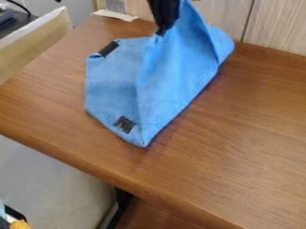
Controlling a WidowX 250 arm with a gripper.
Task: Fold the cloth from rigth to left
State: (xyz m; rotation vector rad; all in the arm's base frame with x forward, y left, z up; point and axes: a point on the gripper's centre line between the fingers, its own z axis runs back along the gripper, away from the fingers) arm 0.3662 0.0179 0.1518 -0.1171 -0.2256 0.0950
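From my station I find the black two-finger claw point(160, 32) at the top of the camera view, pointing down over the work. It is grasping the soft, bright blue fabric cloth point(173, 71), a portion of which is drawn up into a steep peak just beside the fingers.

The remainder of the cloth lies below the claw and to its lower left, flat on the brown wood-grain tabletop point(239, 147). A diagonal edge runs from the pointed corner below the claw up to a raised, bulging fold at its right.

Two dark rectangular patches are noted on the cloth: one point(108, 48) left of the claw, at the cloth's upper edge; the other point(125, 124) well below the claw, near the pointed corner.

Behind the claw stands a pale wood-grain panel point(278, 27). A whitish, flat scrap point(113, 15) lies to the claw's left, at the tabletop's far edge.
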